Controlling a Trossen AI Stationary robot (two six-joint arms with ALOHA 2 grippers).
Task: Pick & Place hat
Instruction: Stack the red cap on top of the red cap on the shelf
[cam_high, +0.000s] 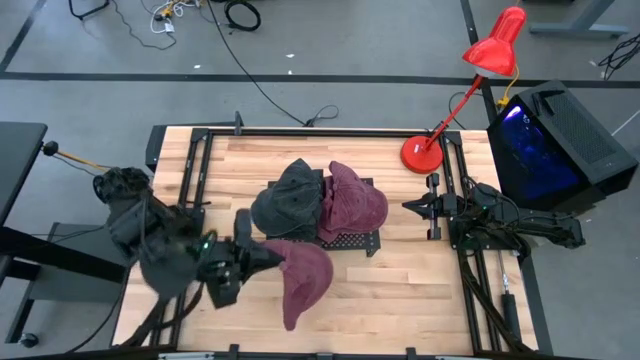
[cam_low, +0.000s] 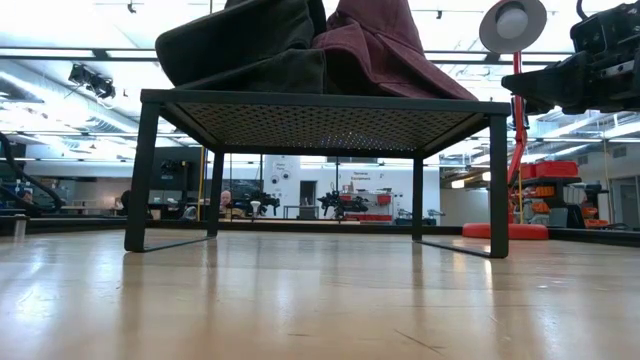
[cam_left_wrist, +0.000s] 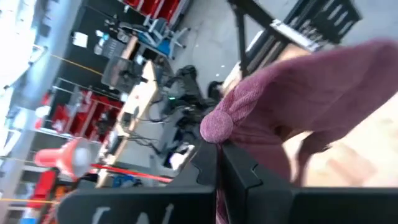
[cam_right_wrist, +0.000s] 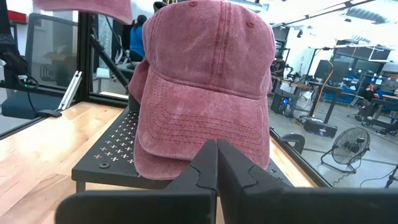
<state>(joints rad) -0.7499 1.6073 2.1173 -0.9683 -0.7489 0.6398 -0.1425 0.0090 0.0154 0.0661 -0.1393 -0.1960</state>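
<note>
The left hand (cam_high: 262, 258) grips a soft, light maroon hat (cam_high: 303, 275) by its edge, so it will likely droop.

Three hats are seen: two maroon (cam_high: 355, 205) (cam_high: 303, 280), one seemingly dark grey (cam_high: 288, 198); the lamp (cam_high: 478, 70) is red.

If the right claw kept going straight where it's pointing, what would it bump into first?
Probably the faded maroon cotton cap on the black perforated metal stand. The right claw points straight at it, apart from it, fingers shut.
</note>
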